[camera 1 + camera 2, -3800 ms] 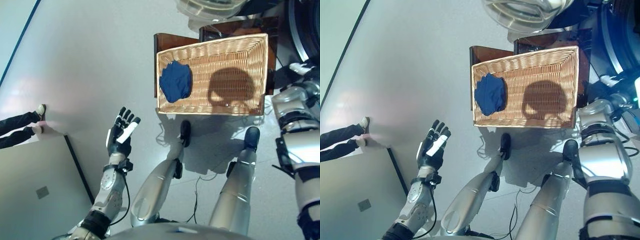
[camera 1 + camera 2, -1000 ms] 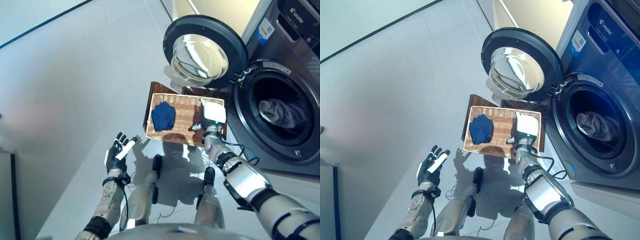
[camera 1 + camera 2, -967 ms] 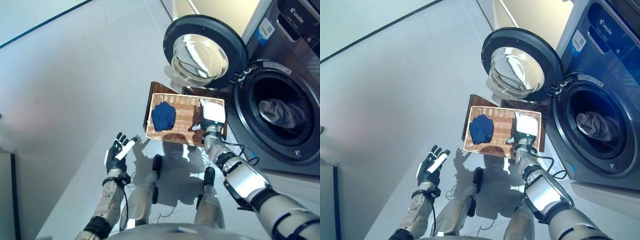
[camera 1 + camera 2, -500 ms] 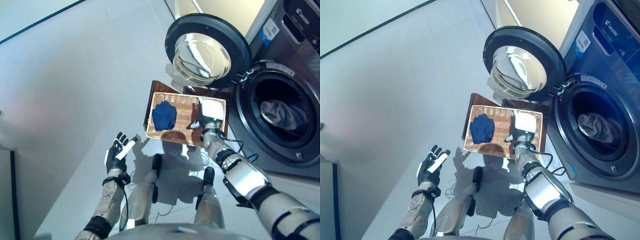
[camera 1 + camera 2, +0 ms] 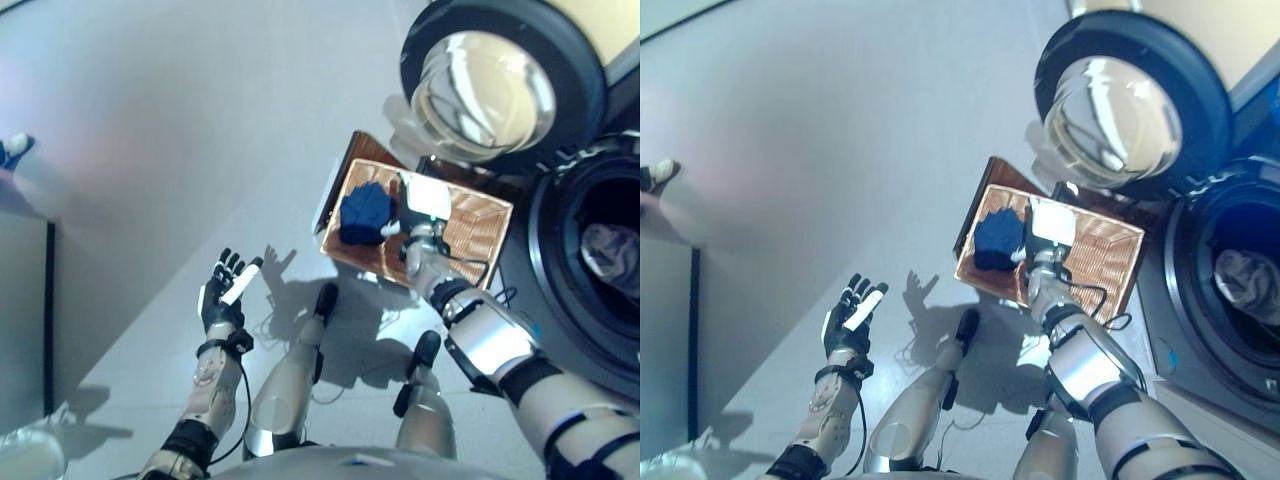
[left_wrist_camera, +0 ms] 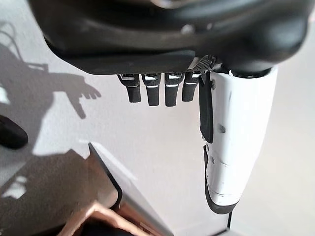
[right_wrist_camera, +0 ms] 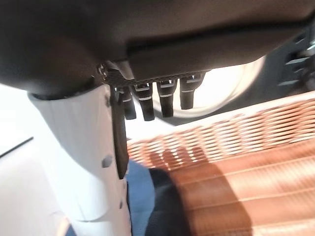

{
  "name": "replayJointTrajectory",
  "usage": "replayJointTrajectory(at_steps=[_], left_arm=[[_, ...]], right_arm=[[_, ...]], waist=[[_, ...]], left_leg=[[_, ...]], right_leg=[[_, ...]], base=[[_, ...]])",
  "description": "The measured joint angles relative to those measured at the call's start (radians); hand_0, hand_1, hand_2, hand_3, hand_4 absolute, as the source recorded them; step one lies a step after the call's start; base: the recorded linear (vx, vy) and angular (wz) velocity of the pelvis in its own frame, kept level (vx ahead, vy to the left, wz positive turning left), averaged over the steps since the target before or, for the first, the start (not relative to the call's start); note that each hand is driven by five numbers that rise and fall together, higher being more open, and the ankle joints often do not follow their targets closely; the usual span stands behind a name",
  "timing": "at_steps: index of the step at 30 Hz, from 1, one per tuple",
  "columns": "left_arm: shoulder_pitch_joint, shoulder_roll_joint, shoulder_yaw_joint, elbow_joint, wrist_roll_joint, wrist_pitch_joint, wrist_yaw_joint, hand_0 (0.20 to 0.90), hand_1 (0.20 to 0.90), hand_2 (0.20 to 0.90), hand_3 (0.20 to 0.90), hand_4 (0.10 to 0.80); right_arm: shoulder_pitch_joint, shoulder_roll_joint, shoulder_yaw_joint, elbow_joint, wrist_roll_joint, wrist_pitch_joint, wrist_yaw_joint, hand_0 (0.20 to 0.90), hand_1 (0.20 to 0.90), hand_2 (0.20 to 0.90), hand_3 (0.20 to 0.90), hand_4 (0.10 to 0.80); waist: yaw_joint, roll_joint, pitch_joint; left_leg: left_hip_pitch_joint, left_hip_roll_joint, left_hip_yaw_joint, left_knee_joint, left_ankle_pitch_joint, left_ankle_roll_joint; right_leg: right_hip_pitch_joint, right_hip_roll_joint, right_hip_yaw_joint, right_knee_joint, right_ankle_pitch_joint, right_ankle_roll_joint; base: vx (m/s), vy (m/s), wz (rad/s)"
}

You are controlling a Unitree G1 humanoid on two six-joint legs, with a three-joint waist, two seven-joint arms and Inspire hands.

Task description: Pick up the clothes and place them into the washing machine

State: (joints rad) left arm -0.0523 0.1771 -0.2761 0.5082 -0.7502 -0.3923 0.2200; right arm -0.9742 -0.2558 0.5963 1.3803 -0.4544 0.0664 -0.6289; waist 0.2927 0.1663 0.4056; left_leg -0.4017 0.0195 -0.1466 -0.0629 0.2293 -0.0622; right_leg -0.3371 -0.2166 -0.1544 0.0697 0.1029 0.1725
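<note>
Inside the rectangular woven wicker basket (image 5: 478,225), a crumpled, rounded blue garment (image 5: 365,213) is seen, no long axis discernible. Beside it the right hand (image 5: 424,203) hovers, fingers relaxed. Left hand (image 5: 222,292) is spread over the floor.

**Pale floor, bright light in a laundry corner**

A smooth, light grey floor (image 5: 180,120) fills most of the scene, glossy enough to carry a soft pinkish glare on its left side and crisp dark shadows nearer the middle. A thin dark line (image 5: 50,300) runs across the floor at the left, edging a slightly darker grey panel (image 5: 20,330). A person's shoe (image 5: 12,150) shows at the far left edge. At the upper right, a cream-coloured wall (image 5: 610,25) meets the floor.
</note>
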Motion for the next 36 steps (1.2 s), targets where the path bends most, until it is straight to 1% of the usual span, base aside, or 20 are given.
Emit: replayJointTrajectory(at_steps=[1, 3, 6, 9, 13, 21, 22, 25, 30, 33, 36], left_arm=[[-0.002, 0.000, 0.000, -0.004, 0.000, -0.001, 0.000, 0.900, 0.900, 0.900, 0.900, 0.800], [-0.025, -0.001, -0.001, -0.009, 0.000, -0.002, 0.000, 0.900, 0.900, 0.900, 0.900, 0.800], [-0.047, -0.003, -0.001, -0.010, 0.000, -0.002, 0.002, 0.900, 0.900, 0.900, 0.900, 0.800], [-0.056, -0.003, -0.001, -0.010, 0.000, -0.002, 0.006, 0.900, 0.900, 0.900, 0.900, 0.800], [-0.063, -0.003, -0.001, -0.019, -0.001, -0.003, 0.015, 0.900, 0.900, 0.900, 0.900, 0.800], [-0.070, -0.004, -0.002, -0.070, -0.005, -0.007, 0.020, 0.900, 0.900, 0.900, 0.900, 0.800], [-0.071, -0.004, -0.002, -0.070, -0.005, -0.007, 0.020, 0.900, 0.900, 0.900, 0.900, 0.800], [-0.069, -0.004, -0.002, -0.070, -0.008, -0.007, 0.021, 0.900, 0.900, 0.900, 0.900, 0.800], [-0.067, -0.003, -0.002, -0.108, -0.009, -0.007, 0.021, 0.900, 0.900, 0.900, 0.900, 0.800], [-0.066, -0.005, -0.002, -0.150, -0.009, -0.007, 0.020, 0.900, 0.900, 0.900, 0.900, 0.800], [-0.065, -0.005, -0.003, -0.171, -0.009, -0.008, 0.020, 0.900, 0.900, 0.900, 0.900, 0.800]], right_arm=[[-0.010, 0.006, 0.000, 0.000, 0.001, 0.000, 0.000, 0.900, 0.900, 0.900, 0.900, 0.800], [-0.038, 0.013, -0.007, 0.000, 0.018, -0.001, 0.000, 0.900, 0.900, 0.900, 0.900, 0.800], [-0.048, 0.024, -0.015, 0.010, 0.034, -0.001, 0.001, 0.900, 0.900, 0.900, 0.900, 0.800], [-0.047, 0.033, -0.019, 0.013, 0.043, -0.001, 0.002, 0.900, 0.900, 0.900, 0.900, 0.800], [-0.048, 0.038, -0.020, 0.013, 0.060, -0.002, 0.002, 0.900, 0.900, 0.900, 0.900, 0.800], [-0.058, 0.039, -0.038, 0.016, 0.095, -0.003, 0.000, 0.900, 0.900, 0.900, 0.900, 0.800], [-0.062, 0.039, -0.042, 0.018, 0.108, -0.003, 0.000, 0.900, 0.900, 0.900, 0.900, 0.800], [-0.063, 0.038, -0.048, 0.019, 0.110, -0.003, 0.000, 0.900, 0.900, 0.900, 0.900, 0.800], [-0.080, 0.031, -0.048, 0.019, 0.110, -0.006, -0.001, 0.900, 0.900, 0.900, 0.900, 0.800], [-0.101, 0.018, -0.049, 0.020, 0.114, -0.008, -0.004, 0.900, 0.900, 0.900, 0.900, 0.800], [-0.121, 0.006, -0.050, 0.021, 0.122, -0.016, -0.007, 0.900, 0.900, 0.900, 0.900, 0.800]], waist=[[0.002, 0.000, 0.006], [0.005, 0.007, 0.044], [0.020, 0.007, 0.058], [0.024, 0.008, 0.063], [0.025, 0.008, 0.064], [0.028, 0.019, 0.088], [0.030, 0.021, 0.094], [0.031, 0.025, 0.105], [0.031, 0.024, 0.106], [0.032, 0.024, 0.106], [0.031, 0.024, 0.106]], left_leg=[[-0.009, -0.001, -0.003, 0.004, 0.000, 0.000], [-0.013, -0.005, -0.020, 0.010, 0.000, 0.000], [-0.028, -0.009, -0.025, 0.013, 0.000, 0.000], [-0.028, -0.013, -0.026, 0.013, 0.000, 0.000], [-0.029, -0.018, -0.027, 0.013, 0.000, 0.000], [-0.082, -0.020, -0.072, 0.040, 0.001, -0.001], [-0.091, -0.020, -0.075, 0.044, 0.001, -0.001], [-0.098, -0.022, -0.077, 0.048, 0.002, -0.001], [-0.130, -0.019, -0.078, 0.060, 0.001, -0.002], [-0.173, -0.015, -0.082, 0.062, 0.010, -0.013], [-0.202, -0.014, -0.088, 0.064, 0.016, -0.017]], right_leg=[[-0.007, -0.002, -0.004, 0.008, -0.004, 0.000], [-0.011, -0.007, -0.018, 0.036, -0.021, 0.002], [-0.037, -0.014, -0.024, 0.072, -0.042, 0.000], [-0.039, -0.019, -0.025, 0.080, -0.049, 0.005], [-0.041, -0.025, -0.026, 0.085, -0.054, 0.006], [-0.109, -0.033, -0.054, 0.199, -0.116, -0.006], [-0.125, -0.039, -0.054, 0.223, -0.129, -0.008], [-0.146, -0.046, -0.054, 0.264, -0.149, -0.009], [-0.195, -0.047, -0.051, 0.306, -0.166, -0.019], [-0.250, -0.047, -0.052, 0.336, -0.175, -0.026], [-0.287, -0.047, -0.052, 0.362, -0.182, -0.032]], base=[[-0.043, 0.020, 0.14], [-0.047, 0.019, 0.20], [-0.030, 0.027, 0.12], [-0.034, 0.032, 0.05], [-0.010, 0.005, 0.02], [-0.024, -0.017, 0.14], [-0.016, 0.008, 0.18], [-0.010, 0.009, 0.05], [-0.019, -0.019, 0.00], [0.000, 0.000, 0.00], [-0.018, -0.018, 0.05]])
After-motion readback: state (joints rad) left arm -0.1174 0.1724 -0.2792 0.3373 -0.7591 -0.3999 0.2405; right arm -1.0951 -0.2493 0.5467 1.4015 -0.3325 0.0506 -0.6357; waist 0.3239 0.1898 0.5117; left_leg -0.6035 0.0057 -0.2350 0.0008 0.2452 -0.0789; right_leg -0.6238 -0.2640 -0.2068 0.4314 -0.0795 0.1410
